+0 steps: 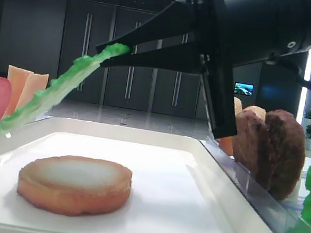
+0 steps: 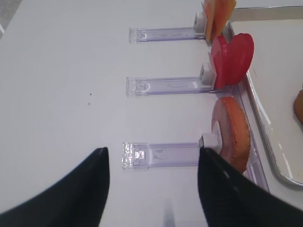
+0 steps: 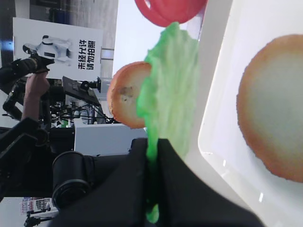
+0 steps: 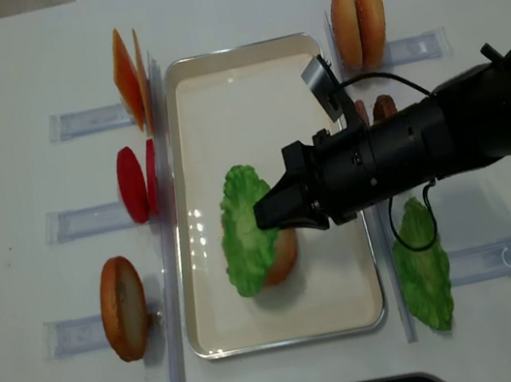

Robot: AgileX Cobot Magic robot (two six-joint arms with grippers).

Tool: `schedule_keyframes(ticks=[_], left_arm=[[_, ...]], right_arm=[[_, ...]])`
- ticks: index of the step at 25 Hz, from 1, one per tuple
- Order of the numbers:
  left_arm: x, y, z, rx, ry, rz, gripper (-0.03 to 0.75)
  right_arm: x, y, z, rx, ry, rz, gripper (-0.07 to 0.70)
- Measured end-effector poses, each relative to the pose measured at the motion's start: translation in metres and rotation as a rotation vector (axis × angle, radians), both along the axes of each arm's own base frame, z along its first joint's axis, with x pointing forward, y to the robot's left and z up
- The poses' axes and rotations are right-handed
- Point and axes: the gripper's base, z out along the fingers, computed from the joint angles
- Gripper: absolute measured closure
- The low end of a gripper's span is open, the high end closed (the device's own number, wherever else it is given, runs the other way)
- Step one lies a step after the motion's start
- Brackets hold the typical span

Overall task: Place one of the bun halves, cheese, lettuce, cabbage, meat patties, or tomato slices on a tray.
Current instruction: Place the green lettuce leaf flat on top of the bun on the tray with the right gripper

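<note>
Lettuce (image 4: 245,227) hangs clamped in the right gripper (image 4: 267,213), trailing leftward beyond its fingertips, above the bun half (image 1: 74,183) below.

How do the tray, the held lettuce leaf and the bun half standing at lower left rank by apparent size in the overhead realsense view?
Largest to smallest:
1. tray
2. held lettuce leaf, pinched in the right gripper; it hangs above the tray, nearer the camera, so it may look slightly oversized
3. bun half, seen tilted on edge, so only roughly comparable to the leaf
</note>
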Motion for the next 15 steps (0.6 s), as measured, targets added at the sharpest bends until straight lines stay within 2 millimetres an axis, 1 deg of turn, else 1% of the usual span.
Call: schedule_keyframes(ticks=[4,10,15], left_arm=[[0.0,0.0,0.0,0.0,0.0,0.0,0.262],[0.0,0.0,0.0,0.0,0.0,0.0,0.262],[0.0,0.0,0.0,0.0,0.0,0.0,0.262]], right_arm=[[0.003,0.001,-0.001,-0.025,-0.006,-0.022,0.619],[-0.004,0.011,-0.006,-0.072,-0.014,-0.009,0.619],[-0.005,0.012,-0.008,-0.082,-0.013,-0.005,0.619]])
